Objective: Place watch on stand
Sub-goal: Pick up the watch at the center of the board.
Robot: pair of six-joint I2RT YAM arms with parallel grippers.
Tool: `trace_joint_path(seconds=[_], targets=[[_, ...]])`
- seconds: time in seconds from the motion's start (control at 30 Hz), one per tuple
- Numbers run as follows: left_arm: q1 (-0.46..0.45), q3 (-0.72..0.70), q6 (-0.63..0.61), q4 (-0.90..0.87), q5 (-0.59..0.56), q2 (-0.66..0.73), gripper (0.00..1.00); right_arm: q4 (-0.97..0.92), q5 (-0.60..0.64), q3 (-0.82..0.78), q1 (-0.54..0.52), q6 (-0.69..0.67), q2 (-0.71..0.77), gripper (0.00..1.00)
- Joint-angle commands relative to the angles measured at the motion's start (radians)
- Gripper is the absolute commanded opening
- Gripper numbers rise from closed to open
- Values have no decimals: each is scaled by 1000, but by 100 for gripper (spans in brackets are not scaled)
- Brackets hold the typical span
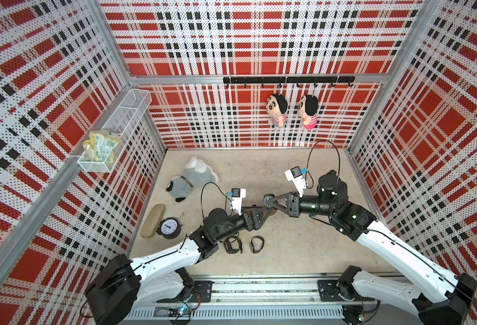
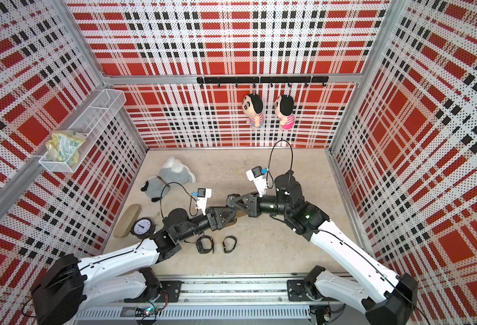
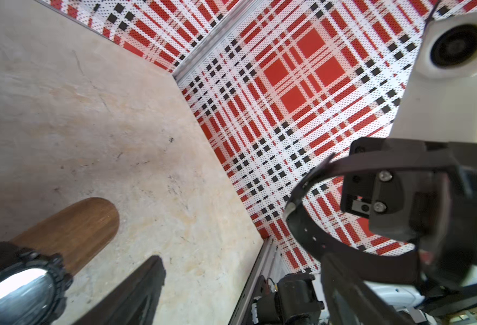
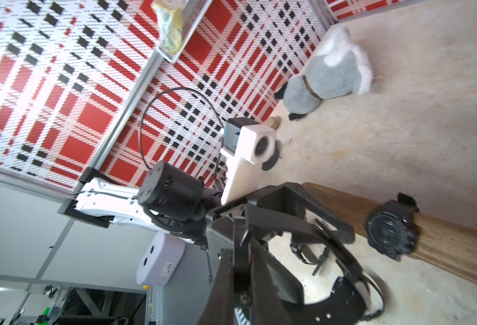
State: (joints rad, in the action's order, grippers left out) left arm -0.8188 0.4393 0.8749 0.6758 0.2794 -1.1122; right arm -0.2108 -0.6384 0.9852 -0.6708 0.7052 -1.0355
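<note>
Both arms meet over the middle of the table [image 1: 287, 253]. The left gripper [image 1: 261, 215] has its jaws spread wide and grips nothing. It hangs low at the stand [image 3: 74, 230], with one finger [image 3: 136, 292] alongside the bar; I can't tell whether it touches the wood.

The right gripper [image 1: 272, 202] is clamped tight on the strap of the held watch [image 3: 310, 233], one finger inside the loop and one outside. The watch hangs in the air just beside the stand, not on it.

The stand is a medium-brown wooden bar with a rounded end, lying across the table's centre. The held watch is black, and its buckled strap forms a loop with a row of punched holes.

A mounted watch [image 4: 390, 228], black and chunky with a notched bezel, is wrapped round the bar. Near the table's front edge, by the left arm, lie a chunky spare watch [image 1: 233, 245] and a slim spare watch [image 1: 257, 244].
</note>
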Motion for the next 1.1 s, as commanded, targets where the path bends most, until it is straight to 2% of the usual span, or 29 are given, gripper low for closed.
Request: trace_joint_path(seconds=[0.0, 0.2, 0.53, 1.07], targets=[[9, -27, 40, 173, 60, -9, 90, 90, -87, -11, 5, 18, 20, 0], [52, -89, 149, 390, 109, -27, 87, 110, -114, -25, 6, 28, 10, 0], [89, -140, 167, 430, 136, -5, 85, 74, -113, -7, 7, -3, -6, 0], [84, -130, 177, 449, 167, -37, 82, 125, -165, -25, 6, 22, -25, 0]])
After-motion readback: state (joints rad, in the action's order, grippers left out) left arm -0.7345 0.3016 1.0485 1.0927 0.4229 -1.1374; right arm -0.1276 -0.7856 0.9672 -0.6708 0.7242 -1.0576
